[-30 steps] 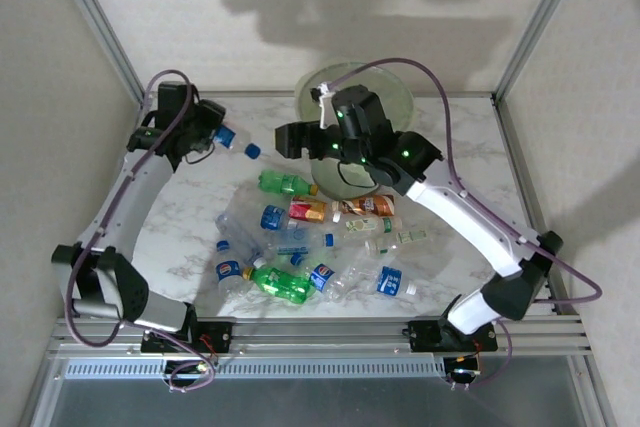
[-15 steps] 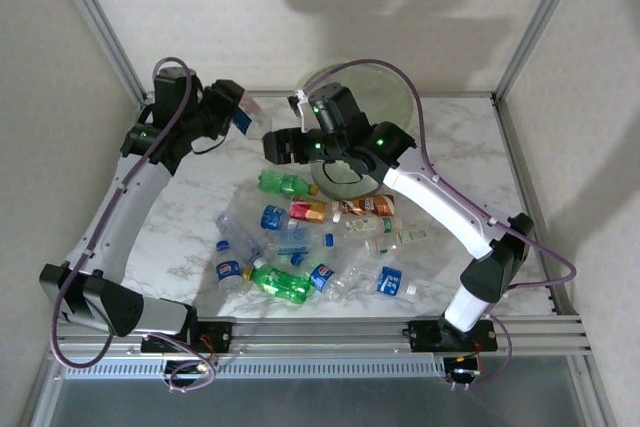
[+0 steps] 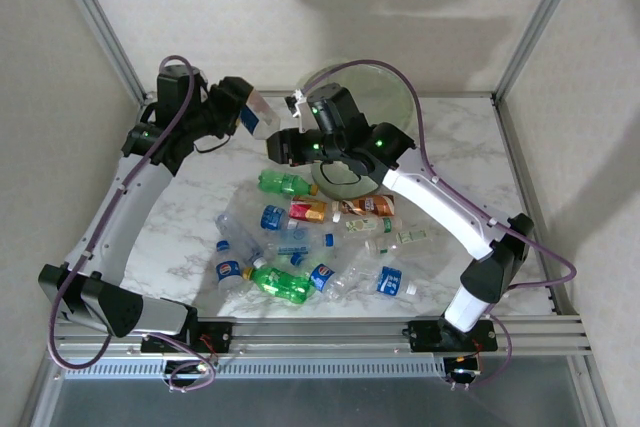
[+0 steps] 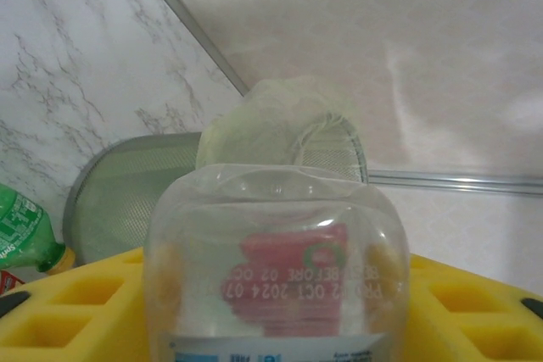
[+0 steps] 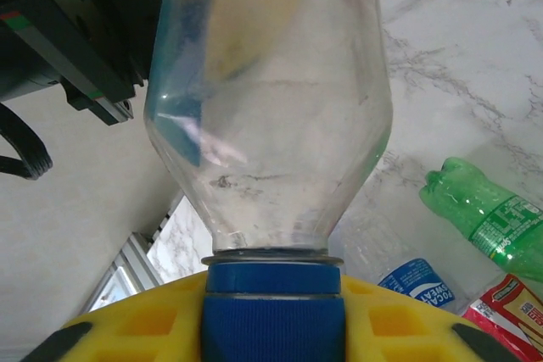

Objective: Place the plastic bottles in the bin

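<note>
Midair, beside round pale-green translucent bin (image 3: 392, 97): clear plastic bottle with blue cap (image 5: 267, 108). Cap pinched by right tool (image 5: 273, 315); left tool (image 4: 276, 320) around base, grip cannot tell. Roughly dozen loose bottles (image 3: 300, 242) remain on marble counter (image 3: 455, 147).

The overhead view is lit softly and evenly from above, and the marble table (image 3: 470, 127) is rendered bright without glare. Broad, soft-edged shadows are cast high on the back wall (image 3: 450, 7), and 1 fainter shadow is thrown on the right wall. Detail there is kept sharp. In the 2 wrist views the clear bottle (image 4: 271, 243) (image 5: 267, 99) is seen very close and slightly soft, with pale reflections smeared across its plastic. In the left wrist view the wall behind it is washed out in soft bright patches.
</note>
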